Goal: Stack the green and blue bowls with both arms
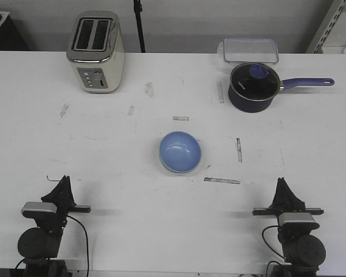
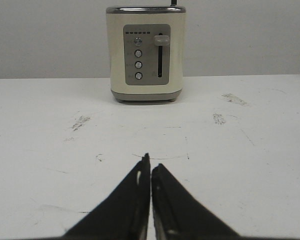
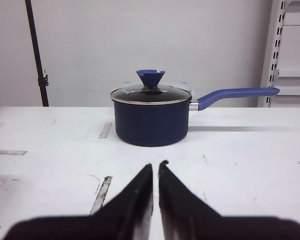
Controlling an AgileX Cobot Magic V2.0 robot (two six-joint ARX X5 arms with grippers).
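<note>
A light blue bowl [image 1: 180, 149] sits at the middle of the table in the front view. A thin pale green rim [image 1: 179, 171] shows under its near edge, so the blue bowl appears to rest inside the green bowl. My left gripper [image 1: 65, 179] [image 2: 150, 162] is low at the near left, shut and empty, far from the bowls. At the near right my right gripper [image 1: 281, 181] [image 3: 155, 164] is likewise shut with nothing in it. Neither wrist view shows the bowls.
A cream toaster [image 1: 96, 52] [image 2: 146, 52] stands at the back left. A dark navy saucepan [image 1: 253, 86] [image 3: 151, 116] with a glass lid and purple handle is at the back right, with a clear plastic box [image 1: 250, 50] behind it. Tape strips [image 1: 222, 180] mark the table.
</note>
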